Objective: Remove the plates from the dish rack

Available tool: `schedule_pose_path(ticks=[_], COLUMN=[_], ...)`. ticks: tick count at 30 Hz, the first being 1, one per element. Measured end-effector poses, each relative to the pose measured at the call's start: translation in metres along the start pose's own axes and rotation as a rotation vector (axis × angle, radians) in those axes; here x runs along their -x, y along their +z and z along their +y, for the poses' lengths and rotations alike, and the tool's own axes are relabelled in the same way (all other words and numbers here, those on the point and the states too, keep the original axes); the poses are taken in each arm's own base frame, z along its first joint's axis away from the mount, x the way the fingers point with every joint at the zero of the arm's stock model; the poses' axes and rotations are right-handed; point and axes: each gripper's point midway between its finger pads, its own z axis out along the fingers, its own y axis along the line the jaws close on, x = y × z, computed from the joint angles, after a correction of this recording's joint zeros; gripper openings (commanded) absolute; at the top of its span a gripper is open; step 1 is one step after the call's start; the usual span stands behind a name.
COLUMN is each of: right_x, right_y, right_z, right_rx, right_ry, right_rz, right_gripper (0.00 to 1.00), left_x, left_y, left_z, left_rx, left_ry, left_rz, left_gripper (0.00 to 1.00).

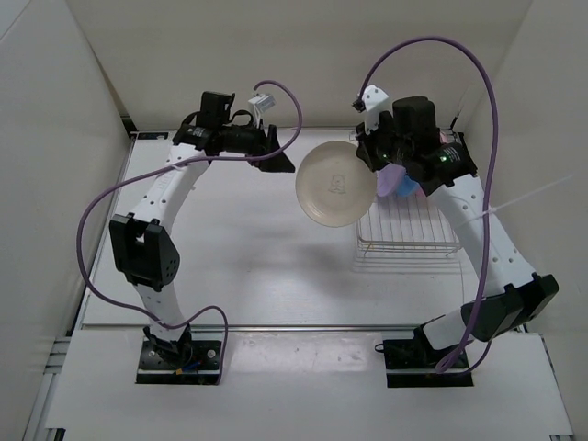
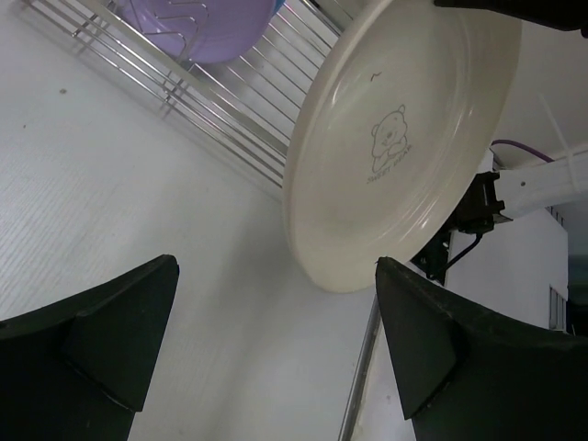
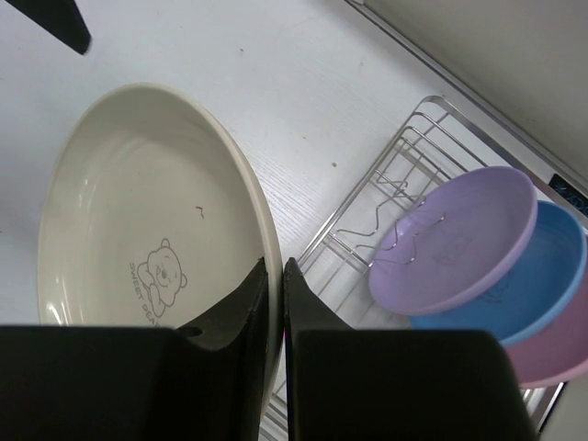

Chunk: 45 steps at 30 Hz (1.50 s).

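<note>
From above, the right gripper (image 1: 372, 154) pinches the rim of the cream plate (image 1: 335, 185), which faces up at about 10 o'clock from the rack (image 1: 409, 228) on the white desk (image 1: 230, 248). The purple plate (image 1: 393, 177) and blue plate (image 1: 406, 187) peek out under that arm at the rack's 12 o'clock end. The left gripper (image 1: 272, 152) hangs at the cream plate's 9 o'clock, apart from it. In the left wrist view, the left gripper (image 2: 276, 266) is spread wide with nothing between its fingers. The cream plate (image 2: 395, 138), with a bear print, tilts at 1 o'clock, and the purple plate (image 2: 202, 23) stands in the rack (image 2: 239, 110) at 11 o'clock. In the right wrist view, the right gripper (image 3: 274, 294) is closed tight on the cream plate's (image 3: 138, 211) edge. At 3 o'clock the purple plate (image 3: 450, 239), blue plate (image 3: 556, 276) and pink plate (image 3: 551, 354) lean one behind another in the rack (image 3: 367, 211).
</note>
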Motion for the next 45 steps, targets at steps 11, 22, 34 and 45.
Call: schedule_pose_path(ticks=[11,22,34,45], right_x=[0.003,0.003,0.002,0.003], right_y=[-0.003,0.000,0.000,0.001], right_z=[-0.002,-0.006,-0.008,-0.009], right_rx=[0.045,0.031,0.015,0.013], right_ry=[0.072,0.087,0.109,0.121], right_rz=[-0.022,-0.017,-0.013,-0.015], right_gripper=[0.00,0.00,0.00,0.33], left_x=[-0.008,-0.007,0.003,0.006], left_y=[0.045,0.054,0.049,0.048], left_z=[-0.026,-0.018,-0.010,0.001], left_rx=[-0.008,0.081,0.134,0.212], left_ry=[0.023,0.025,0.040,0.021], left_rz=[0.032,0.030,0.007,-0.020], left_gripper=[0.85,0.75,0.24,0.11])
